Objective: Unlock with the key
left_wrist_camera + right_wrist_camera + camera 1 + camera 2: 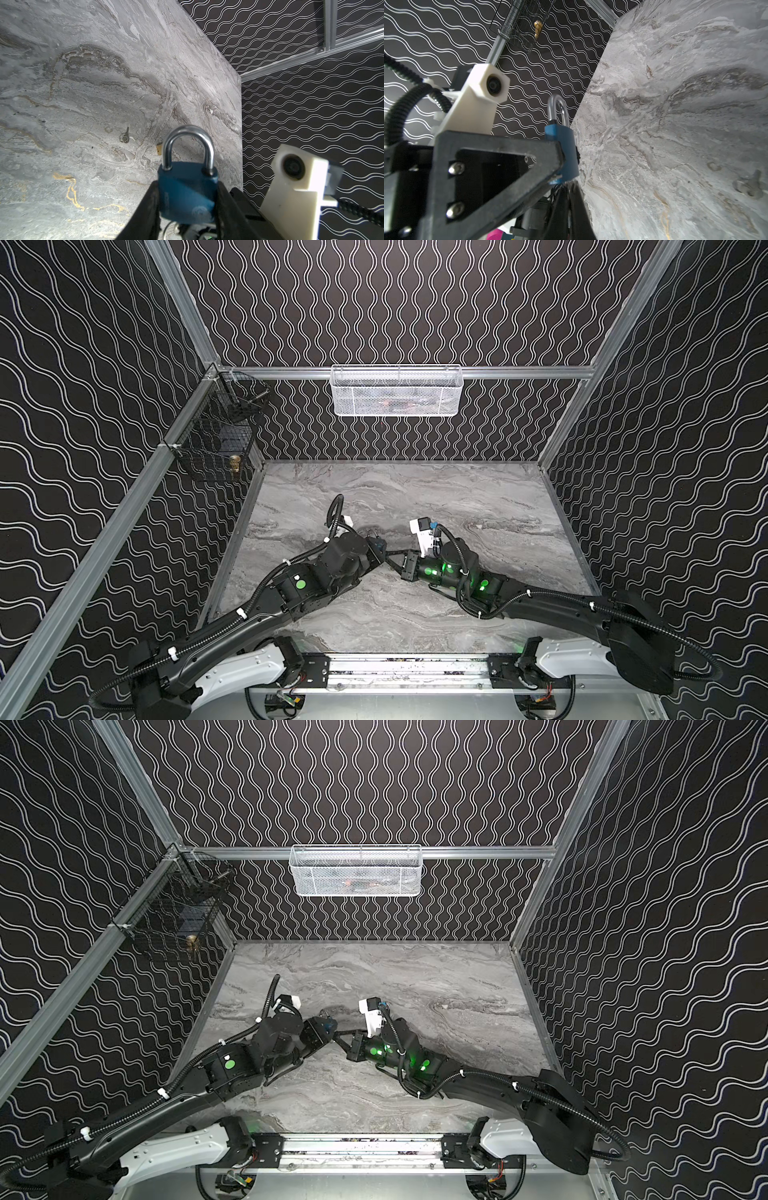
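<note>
Near the middle of the bench (478, 497), the left fingers (145, 209) clamp the body of a blue padlock (187, 193) from both sides, with both shackle legs down in the body. The left arm reaches in from about 8 o'clock. In both top views the right fingers (574, 207) come from the padlock's 3 o'clock. They are pressed together, tips at the end opposite the shackle, but the view is too crowded to tell whether they pinch a key. A small key (124, 136) lies flat on the bench, well apart from the padlock. A white mesh basket (395, 391) hangs at 12 o'clock and a black wire basket (216, 439) at 10 o'clock.
</note>
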Available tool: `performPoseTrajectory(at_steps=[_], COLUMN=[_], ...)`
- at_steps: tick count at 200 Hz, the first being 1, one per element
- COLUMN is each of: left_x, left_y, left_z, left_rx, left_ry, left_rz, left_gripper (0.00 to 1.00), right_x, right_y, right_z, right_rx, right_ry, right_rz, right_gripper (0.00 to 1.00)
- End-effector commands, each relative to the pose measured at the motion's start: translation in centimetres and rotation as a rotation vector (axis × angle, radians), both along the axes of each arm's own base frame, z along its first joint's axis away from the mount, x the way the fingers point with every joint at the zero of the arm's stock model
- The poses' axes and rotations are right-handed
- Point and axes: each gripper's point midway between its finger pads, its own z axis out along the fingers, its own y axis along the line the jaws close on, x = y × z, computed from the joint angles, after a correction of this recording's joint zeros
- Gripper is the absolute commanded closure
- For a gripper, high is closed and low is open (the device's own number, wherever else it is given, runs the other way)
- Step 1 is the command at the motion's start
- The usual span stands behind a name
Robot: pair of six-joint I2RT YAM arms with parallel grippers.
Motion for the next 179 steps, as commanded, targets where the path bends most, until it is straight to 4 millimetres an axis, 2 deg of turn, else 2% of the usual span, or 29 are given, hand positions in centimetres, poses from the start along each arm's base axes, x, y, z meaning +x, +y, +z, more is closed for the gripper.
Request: performPoseTrajectory(at_steps=[1, 44, 96, 179], left_x=[0.3, 0.1, -0.3, -1.0], left_y=[-2.4, -3.0, -3.4, -5.0], left_z=[4.0, 4.1, 4.4, 5.8], left_rx=[-0.199, -0.225, -0.285, -0.403], left_ry=[-0.069, -0.06, -0.045, -0.025], left_rz=[-0.049, -0.066, -0.082, -0.142], left_gripper=[1.0, 1.0, 1.0, 1.0], right_x=[-1.0, -1.4, -1.3, -1.6], right_y=[0.9, 1.5, 0.7, 0.3], right_z=[1.5, 2.6, 4.6, 5.9], right_rx=[0.083, 0.14, 0.219, 0.297], right_ry=[0.044, 0.064, 0.065, 0.079], right_rz=[0.065, 0.1, 0.085, 0.096], right_gripper=[1.0, 1.0, 1.0, 1.0])
